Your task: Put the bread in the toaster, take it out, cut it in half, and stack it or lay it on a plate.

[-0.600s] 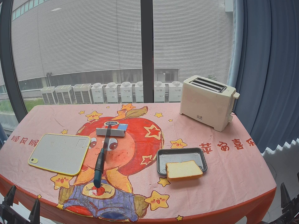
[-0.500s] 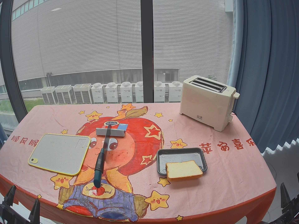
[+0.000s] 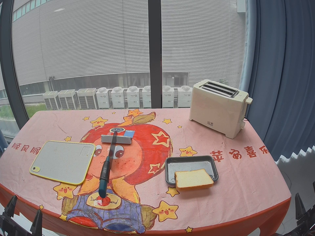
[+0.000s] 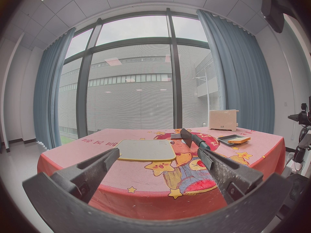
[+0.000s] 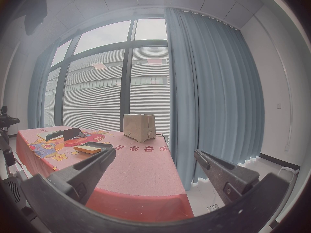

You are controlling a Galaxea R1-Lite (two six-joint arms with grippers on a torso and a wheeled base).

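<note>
Head view: the bread lies lower right of centre, partly over the near rim of a dark tray. The toaster stands right of centre, slots up. The knife and cutting board sit at lower left. Left wrist view: the left gripper is spread wide and empty. Right wrist view: the right gripper is likewise wide open and holds nothing, well apart from the bread. The loading step appears not yet begun. Grip the slice by its edges with light pressure, since soft crumb probably crushes, then turn it upright over a slot.
</note>
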